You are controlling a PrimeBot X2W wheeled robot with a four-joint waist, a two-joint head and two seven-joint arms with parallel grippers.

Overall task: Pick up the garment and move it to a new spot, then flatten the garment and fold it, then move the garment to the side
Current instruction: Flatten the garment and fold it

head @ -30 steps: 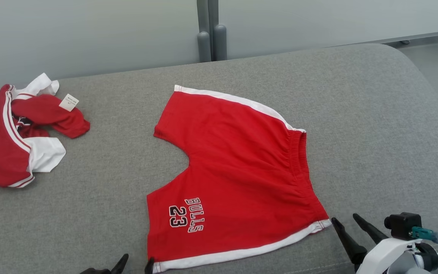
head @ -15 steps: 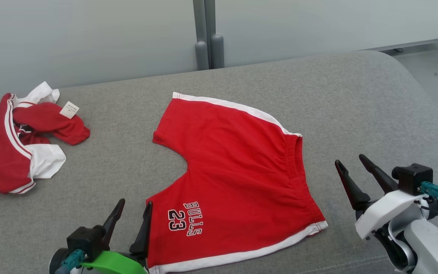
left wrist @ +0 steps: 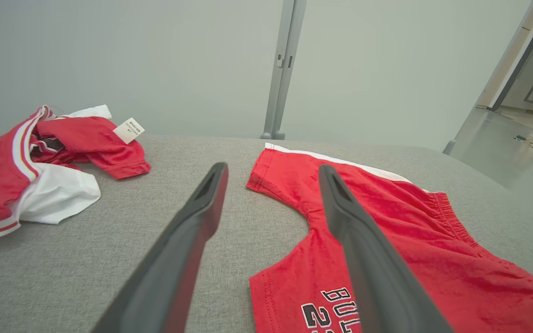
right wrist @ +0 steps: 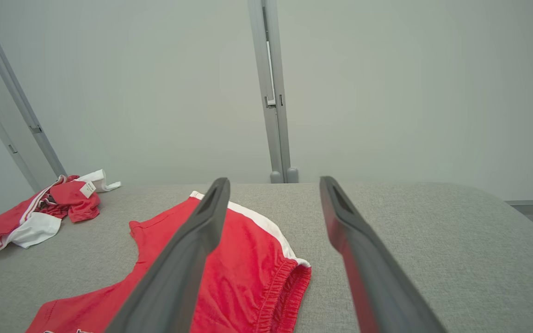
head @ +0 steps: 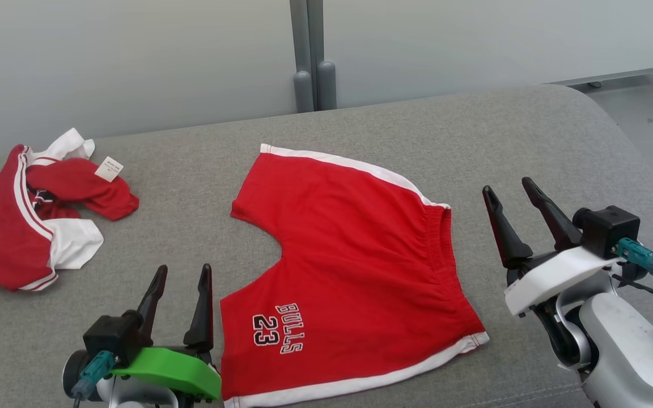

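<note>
The garment (head: 355, 266) is a pair of red shorts with white side stripes and "BULLS 23" printed on one leg. It lies spread flat on the grey cushioned surface (head: 530, 141), waistband to the right. It also appears in the left wrist view as the garment (left wrist: 387, 240) and in the right wrist view as the garment (right wrist: 229, 273). My left gripper (head: 183, 272) hovers open just left of the printed leg, holding nothing. My right gripper (head: 509, 187) hovers open to the right of the waistband, also holding nothing.
A crumpled red and white jersey (head: 32, 221) with a paper tag lies at the far left of the surface. Behind the surface stands a pale wall with a grey post (head: 306, 56). The surface's rounded edge drops to the floor (head: 649, 113) at right.
Both grippers have risen into the head view and moved forward along either side of the shorts, still open. The camera has shifted slightly; the shorts and jersey lie as before.
</note>
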